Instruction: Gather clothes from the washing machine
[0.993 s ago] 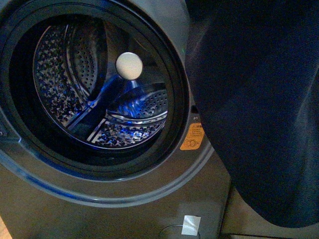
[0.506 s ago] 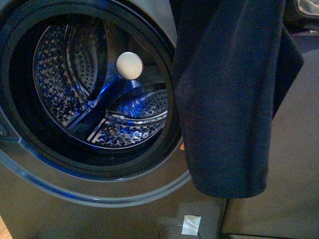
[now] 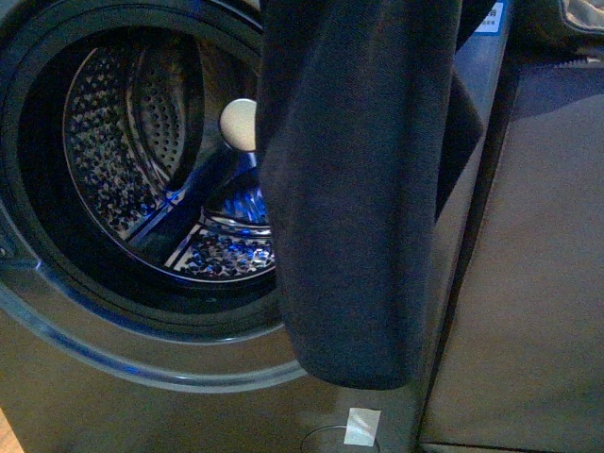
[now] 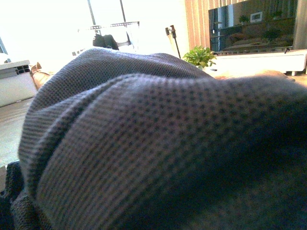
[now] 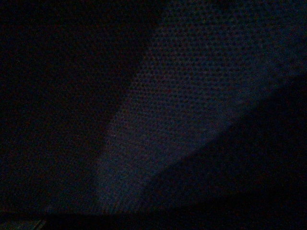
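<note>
The clothes [image 3: 359, 189], a dark navy-blue garment, hang limp in the front view from above the frame, across the right side of the washing machine's porthole. The grey washing machine [image 3: 57, 396] shows its open round mouth and perforated steel drum [image 3: 123, 151], lit blue inside. Neither gripper shows in the front view. The left wrist view is filled by the garment's knit fabric [image 4: 144, 143], which hides the fingers. The right wrist view is nearly dark; only the same fabric [image 5: 182, 96] shows close up. Both grippers are shut on the clothes.
A pale round knob [image 3: 238, 125] sits at the drum's back. The blue-white energy label [image 3: 491, 17] shows at the top right. A grey panel [image 3: 528, 283] stands to the right of the machine. A white tag [image 3: 361, 427] sits low on its front.
The clothes have swung left across the front view, from the right of the machine to over the right part of the porthole. The orange sticker is now covered.
</note>
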You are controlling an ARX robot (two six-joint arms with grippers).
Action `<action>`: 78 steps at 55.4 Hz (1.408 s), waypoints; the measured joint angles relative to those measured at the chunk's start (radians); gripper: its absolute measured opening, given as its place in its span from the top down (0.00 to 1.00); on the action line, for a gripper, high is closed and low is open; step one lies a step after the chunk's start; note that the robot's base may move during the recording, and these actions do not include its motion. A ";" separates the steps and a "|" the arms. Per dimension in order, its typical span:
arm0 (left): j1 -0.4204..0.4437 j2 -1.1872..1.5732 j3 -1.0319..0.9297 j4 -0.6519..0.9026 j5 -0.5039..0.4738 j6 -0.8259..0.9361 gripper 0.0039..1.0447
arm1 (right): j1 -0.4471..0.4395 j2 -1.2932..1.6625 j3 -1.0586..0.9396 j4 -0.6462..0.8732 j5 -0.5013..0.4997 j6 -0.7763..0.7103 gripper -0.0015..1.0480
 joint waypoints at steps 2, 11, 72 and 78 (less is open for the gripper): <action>0.000 0.000 0.000 0.000 0.000 0.000 0.89 | 0.000 0.008 0.000 0.020 0.012 -0.007 0.17; 0.000 0.000 0.000 0.000 0.000 0.000 0.89 | -0.003 0.025 0.000 0.068 0.035 -0.036 0.37; -0.001 -0.001 0.013 0.000 0.008 -0.001 0.06 | -0.436 -0.197 0.006 0.209 0.006 -0.016 0.93; -0.001 -0.001 0.013 0.000 0.008 -0.001 0.06 | -0.534 -0.223 0.014 0.179 -0.037 0.036 0.93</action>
